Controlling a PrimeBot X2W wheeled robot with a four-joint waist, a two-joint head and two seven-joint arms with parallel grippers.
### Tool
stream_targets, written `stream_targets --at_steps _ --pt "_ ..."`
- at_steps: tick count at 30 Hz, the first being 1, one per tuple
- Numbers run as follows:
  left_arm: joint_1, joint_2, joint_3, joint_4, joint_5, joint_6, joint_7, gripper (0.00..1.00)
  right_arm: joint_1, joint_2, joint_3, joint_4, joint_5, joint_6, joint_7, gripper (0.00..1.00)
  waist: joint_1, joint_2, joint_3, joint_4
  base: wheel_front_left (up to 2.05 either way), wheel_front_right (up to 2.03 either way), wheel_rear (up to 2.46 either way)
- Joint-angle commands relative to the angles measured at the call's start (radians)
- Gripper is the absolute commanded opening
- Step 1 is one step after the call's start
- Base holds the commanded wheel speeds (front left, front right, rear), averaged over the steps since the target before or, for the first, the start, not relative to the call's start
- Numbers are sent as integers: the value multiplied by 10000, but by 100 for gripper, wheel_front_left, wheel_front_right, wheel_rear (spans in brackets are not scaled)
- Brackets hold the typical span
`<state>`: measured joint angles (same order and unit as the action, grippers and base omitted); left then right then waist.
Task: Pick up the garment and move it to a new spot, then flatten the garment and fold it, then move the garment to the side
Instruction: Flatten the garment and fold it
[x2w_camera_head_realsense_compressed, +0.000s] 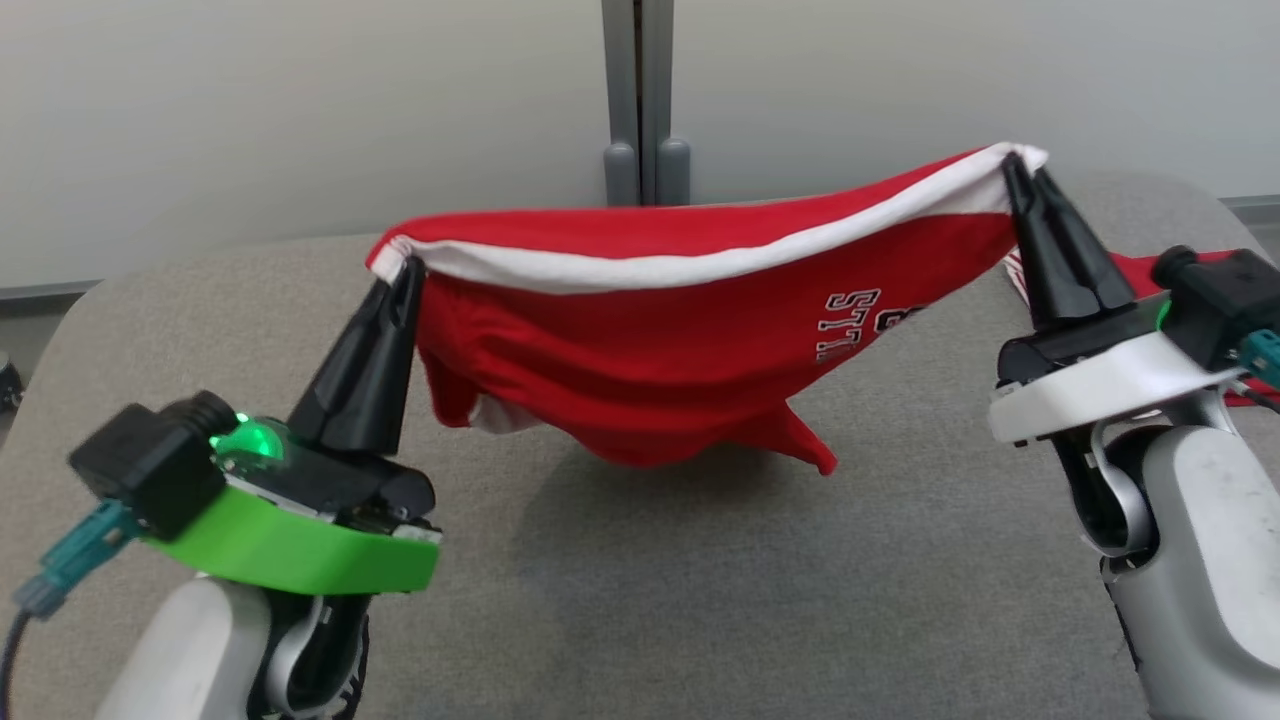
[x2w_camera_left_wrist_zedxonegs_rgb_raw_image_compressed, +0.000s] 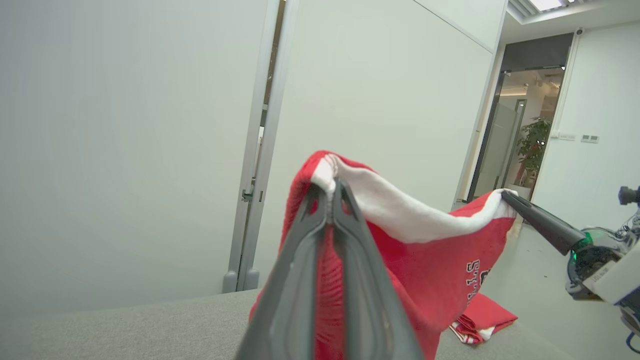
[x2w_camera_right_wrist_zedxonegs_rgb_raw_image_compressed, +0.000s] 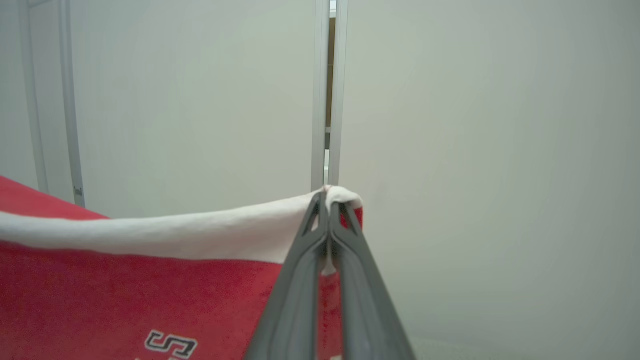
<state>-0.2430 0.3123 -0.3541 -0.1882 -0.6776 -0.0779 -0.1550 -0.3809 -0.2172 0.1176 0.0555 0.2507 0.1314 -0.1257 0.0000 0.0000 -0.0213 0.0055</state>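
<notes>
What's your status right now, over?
Left gripper, right gripper: shut on red garment, white edge. Garment slung between them over grey table. Another red cloth lies beside right gripper.

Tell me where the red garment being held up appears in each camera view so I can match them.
Head view: the garment hangs across the centre, strung between the left pincer and the right pincer.
Left wrist view: centre to right, above the table.
Right wrist view: lower left, its white band running to the right pincer.
Shared landmark: the grey wall post behind it.
</notes>
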Motion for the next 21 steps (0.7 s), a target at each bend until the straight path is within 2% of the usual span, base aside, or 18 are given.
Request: stream_targets --at_steps 1,7,12,16,19,21 --pt "-279 184 144 -547 -4 144 209 0 282 53 -198 -753 -111 -16 213 0 0 0 -159 -337 0 0 0" --pt "-1240 822 596 -2415 132 473 1222 0 863 187 -874 -3552 -527 -16 1136 0 0 0 8 -611 0 0 0" --pt "-1884 1330 694 -2855 191 484 2077 0 1094 277 -1202 -4950 -779 -16 1725 0 0 0 379 -751 0 0 0" --pt "-2375 1570 554 -2291 30 332 2627 0 953 315 -1071 -4979 -819 -15 2028 0 0 0 978 -787 0 0 0" --pt "-2897 1655 374 -1325 20 116 2890 0 359 181 -850 -4111 -963 -16 1794 0 0 0 1498 -859 0 0 0" --pt "-3411 1657 267 -582 89 -23 2943 0 -272 453 -688 -3215 -793 -16 1406 0 0 0 1840 -957 0 0 0"
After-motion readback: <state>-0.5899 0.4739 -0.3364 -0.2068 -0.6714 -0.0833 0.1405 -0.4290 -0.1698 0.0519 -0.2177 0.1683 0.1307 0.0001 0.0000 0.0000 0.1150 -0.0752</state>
